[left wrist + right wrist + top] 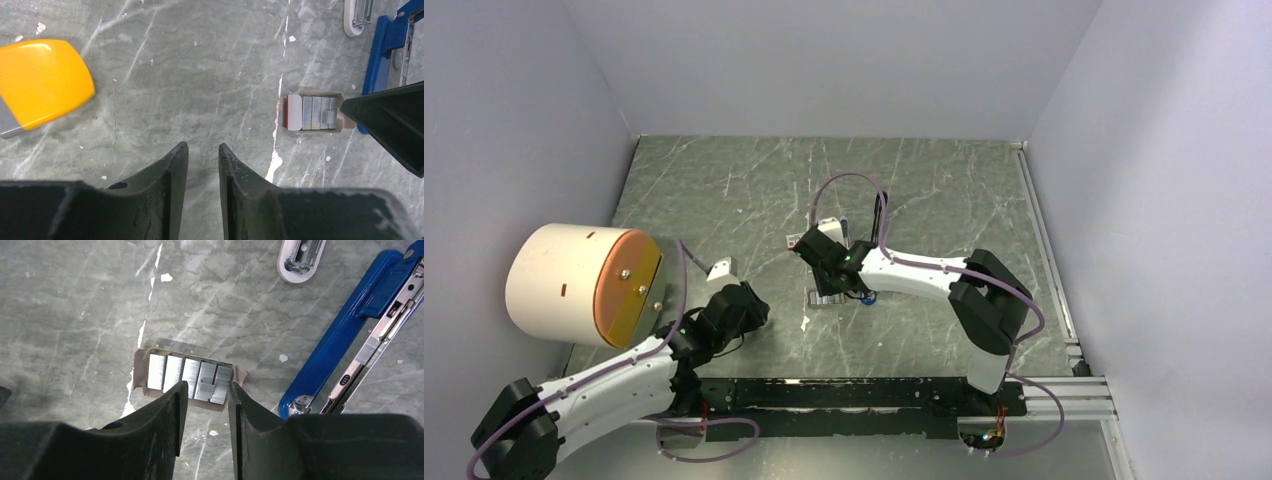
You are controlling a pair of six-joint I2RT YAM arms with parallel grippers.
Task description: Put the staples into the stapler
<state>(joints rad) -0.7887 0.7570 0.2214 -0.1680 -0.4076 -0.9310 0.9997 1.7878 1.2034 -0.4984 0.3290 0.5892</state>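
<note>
One stapler (340,335), one box (141,365) of staples (182,375), one yellow block (45,80)

The left arm (614,385) and right arm (924,275) have white shells, bulky black joints and a thin purple cable (849,180) looping alongside. The left gripper (202,150) and right gripper (205,387) are matte black, tapered and edge-scuffed.

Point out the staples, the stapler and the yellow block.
staples (172,371): right wrist view, on a grey strip in the open box.
stapler (342,332): right wrist view, on its blue body.
yellow block (45,80): left wrist view, on its glossy top face.
</note>
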